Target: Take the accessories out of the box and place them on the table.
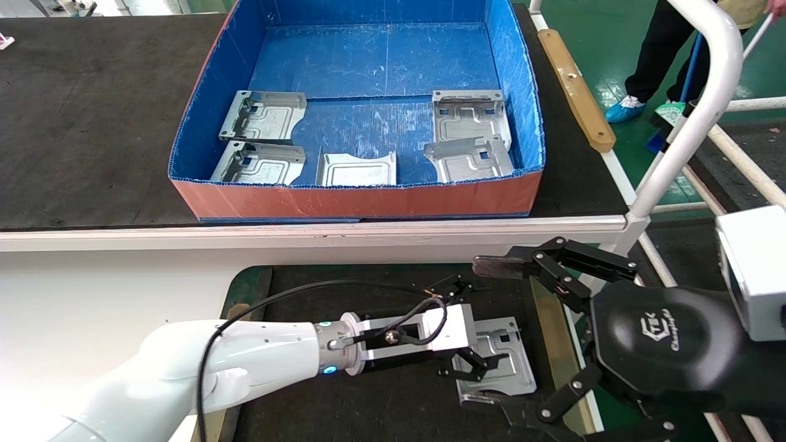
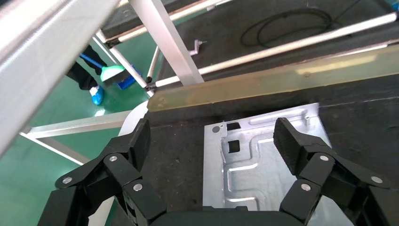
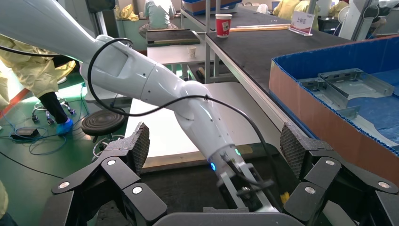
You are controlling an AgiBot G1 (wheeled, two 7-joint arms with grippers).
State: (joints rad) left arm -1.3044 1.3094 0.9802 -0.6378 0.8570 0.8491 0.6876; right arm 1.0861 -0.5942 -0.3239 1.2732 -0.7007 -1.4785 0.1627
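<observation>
The box [image 1: 368,199], blue inside and orange-red outside, stands on the far bench and holds several silver plates: two at its left [image 1: 264,115] [image 1: 258,162], one at the front middle [image 1: 356,169], two at its right [image 1: 470,113] [image 1: 470,158]. One more plate [image 1: 506,362] lies flat on the table [image 1: 368,393]. My left gripper [image 1: 470,325] hovers open over this plate's edge, not holding it. In the left wrist view one fingertip [image 2: 287,139] is over the plate [image 2: 256,165] and the other over bare mat. My right gripper [image 1: 485,334] is open and empty beside it.
A brass strip [image 1: 552,344] and a green rim [image 1: 245,288] edge the table. A white frame tube [image 1: 694,116] rises at the right. A wooden strip [image 1: 574,86] lies on the bench beside the box. A person with a broom [image 1: 626,107] stands at the far right.
</observation>
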